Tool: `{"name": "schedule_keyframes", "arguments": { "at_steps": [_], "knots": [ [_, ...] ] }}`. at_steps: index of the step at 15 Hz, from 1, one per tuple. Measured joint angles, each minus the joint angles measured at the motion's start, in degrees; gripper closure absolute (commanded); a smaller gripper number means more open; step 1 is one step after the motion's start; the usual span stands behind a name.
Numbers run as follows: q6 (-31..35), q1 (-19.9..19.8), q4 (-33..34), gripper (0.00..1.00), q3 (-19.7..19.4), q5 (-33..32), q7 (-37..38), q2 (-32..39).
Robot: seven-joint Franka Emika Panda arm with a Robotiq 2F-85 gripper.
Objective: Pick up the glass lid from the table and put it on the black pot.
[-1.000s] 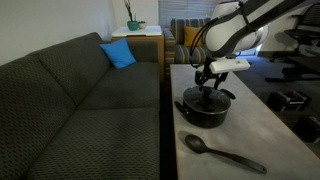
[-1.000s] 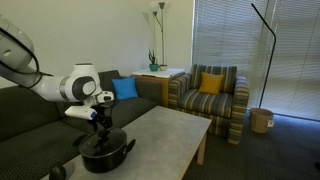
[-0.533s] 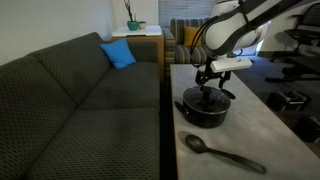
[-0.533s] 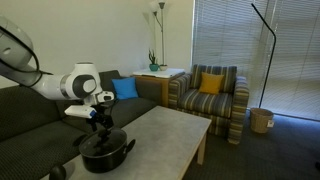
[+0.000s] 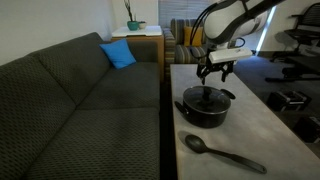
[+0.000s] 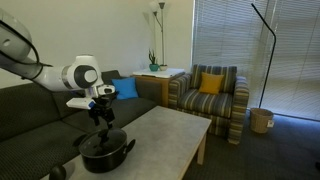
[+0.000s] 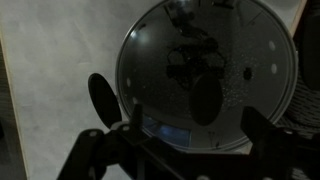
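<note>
Exterior view: the arm comes in from the upper right. Jaws point down, hanging above the black pot and clear of it. Fingers look spread, with nothing between them. The pot sits close to the desk's sofa-side long edge, about midway along it. The glass lid lies flat on the pot with its knob up. A black spoon lies near the desk's near end, bowl toward the sofa-side edge and handle angled to the opposite edge, well apart from the pot. A dark sofa runs along that long edge, with a blue cushion at its far end.

Exterior view: the pot is by the near corner of the desk on the sofa side. The lid is seated on it. Jaws are above the lid with a gap between, but the jaw opening is too small to judge here. A striped armchair stands beyond the desk's far end. A floor lamp is behind it, and a basket is on the floor by the blinds.

Wrist view: looking straight down on the lid. Its metal rim is a full circle and the dark knob is near the centre. Blurred fingers enter from the bottom edge, one low left and one low right. The jaws are wide and empty, not touching the lid. Bare desk shows to the left. There is a dark oval at the lid's left rim; can't tell what it is.
</note>
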Motion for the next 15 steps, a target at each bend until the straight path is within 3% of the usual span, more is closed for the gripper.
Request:
{"name": "schedule_keyframes", "arguments": {
  "at_steps": [7,15],
  "knots": [
    [0.0,1.0,0.6,0.00,-2.0,-0.2,4.3,-1.3],
    [0.9,7.0,-3.6,0.00,-7.9,-3.4,13.7,-5.3]
  ]
}}
